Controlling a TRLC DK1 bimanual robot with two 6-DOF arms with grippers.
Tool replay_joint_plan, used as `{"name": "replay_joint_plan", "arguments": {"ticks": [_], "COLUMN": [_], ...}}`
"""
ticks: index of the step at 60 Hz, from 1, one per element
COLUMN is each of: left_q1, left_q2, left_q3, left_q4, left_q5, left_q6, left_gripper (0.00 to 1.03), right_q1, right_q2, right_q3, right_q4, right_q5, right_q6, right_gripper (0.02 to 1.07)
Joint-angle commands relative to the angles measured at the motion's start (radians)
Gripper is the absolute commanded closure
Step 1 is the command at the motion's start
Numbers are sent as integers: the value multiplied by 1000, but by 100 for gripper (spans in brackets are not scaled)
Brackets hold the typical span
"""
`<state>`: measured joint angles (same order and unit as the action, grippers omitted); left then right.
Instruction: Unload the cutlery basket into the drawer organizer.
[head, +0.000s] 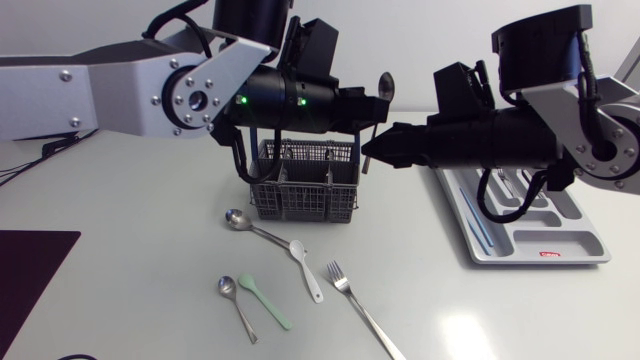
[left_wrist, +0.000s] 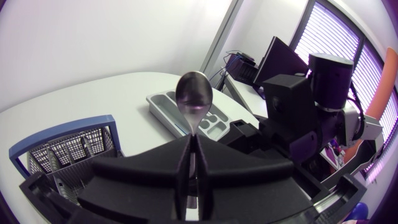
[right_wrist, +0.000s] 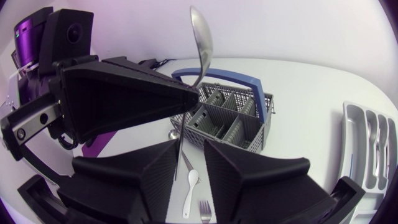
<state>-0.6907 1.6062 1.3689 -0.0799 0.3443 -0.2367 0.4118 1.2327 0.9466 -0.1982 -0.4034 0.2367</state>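
White table (head: 120, 200) carries the cutlery basket (head: 300, 185), a grey mesh box with a blue handle, and both arms meet just above it.

The left gripper (left_wrist: 193, 152) is clamped on the handle of a metal spoon (left_wrist: 194, 99). Its two fingers are pressed together with only the thin handle between them, and the bowl stands up past the fingertips. This spoon hangs in the air above the basket's far right corner.

The right gripper (right_wrist: 189, 165) points at the basket from the organizer's side with its fingers parted. The lower end of the same handle reaches down into that gap, close to one finger. Whether it touches that finger cannot be told.

On the near side of the basket lie a large metal spoon (head: 252, 227), a white spoon (head: 305, 268), a fork (head: 362, 308), a green spoon (head: 268, 303) and a small metal spoon (head: 236, 301).

Right of the basket, under the right arm, sits the grey drawer organizer (head: 560, 250), with some cutlery in its compartments. A dark mat (head: 30, 270) lies well left of the basket, at the table's near edge.
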Motion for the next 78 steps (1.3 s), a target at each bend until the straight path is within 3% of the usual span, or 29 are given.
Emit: {"name": "replay_joint_plan", "arguments": {"ticks": [1,8,12,16,17,22,29,40,46,60,70,78], "left_q1": [7,7,7,7,7,5,23,125,186,318,413,430], "left_q2": [11,11,11,11,11,-2,-17,-46,-74,-143,-227,-305], "left_q3": [-7,-14,-17,-17,-17,2,48,104,128,13,-116,-226], "left_q4": [12,14,15,19,19,12,-11,-46,-130,-327,-419,-454], "left_q5": [19,27,33,42,42,45,47,71,70,62,62,61], "left_q6": [-29,-29,-29,-29,-29,-26,-19,-4,80,343,488,565], "left_gripper": [100,100,93,72,71,36,17,14,11,8,7,7], "right_q1": [7,7,7,7,7,-4,-25,-137,-237,-556,-777,-946], "right_q2": [13,10,2,1,-1,-9,-30,-93,-121,-107,-9,96], "right_q3": [18,9,3,0,-2,-8,-26,-85,-114,-115,-81,-26], "right_q4": [17,23,23,17,14,-9,-63,-176,-253,-489,-629,-652], "right_q5": [-5,-17,-14,-18,-22,-54,-77,-146,-193,-299,-288,-284], "right_q6": [27,24,18,16,15,3,-46,-188,-304,-738,-1136,-1413], "right_gripper": [96,101,101,101,101,101,101,101,101,101,101,101]}}
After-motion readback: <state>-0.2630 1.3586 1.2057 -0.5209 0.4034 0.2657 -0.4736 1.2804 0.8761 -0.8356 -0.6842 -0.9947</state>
